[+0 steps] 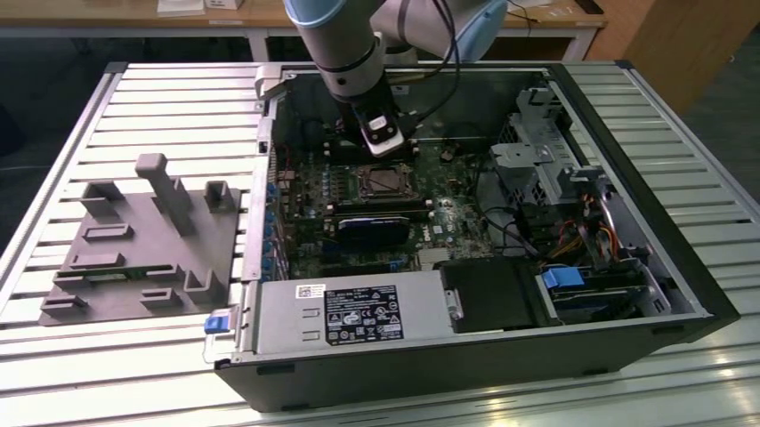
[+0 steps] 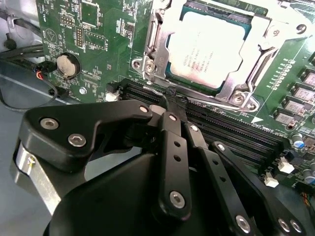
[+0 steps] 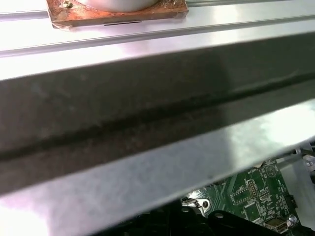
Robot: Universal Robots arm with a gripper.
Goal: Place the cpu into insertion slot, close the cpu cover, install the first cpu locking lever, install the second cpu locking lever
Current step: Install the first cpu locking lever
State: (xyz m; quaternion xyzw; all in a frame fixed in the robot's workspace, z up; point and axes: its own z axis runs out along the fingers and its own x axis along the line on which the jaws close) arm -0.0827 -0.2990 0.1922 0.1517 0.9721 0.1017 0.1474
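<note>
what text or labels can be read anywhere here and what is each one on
Nothing here can be read out.
black label on the power supply: print too small.
white sticker beside it: too small.
top of the cpu in the second wrist view: faint print, blurred.
white markings on the circuit board: too small.

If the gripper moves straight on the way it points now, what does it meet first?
Probably the locking lever beside the cpu cover, right at the gripper tip; depth is unclear.
</note>
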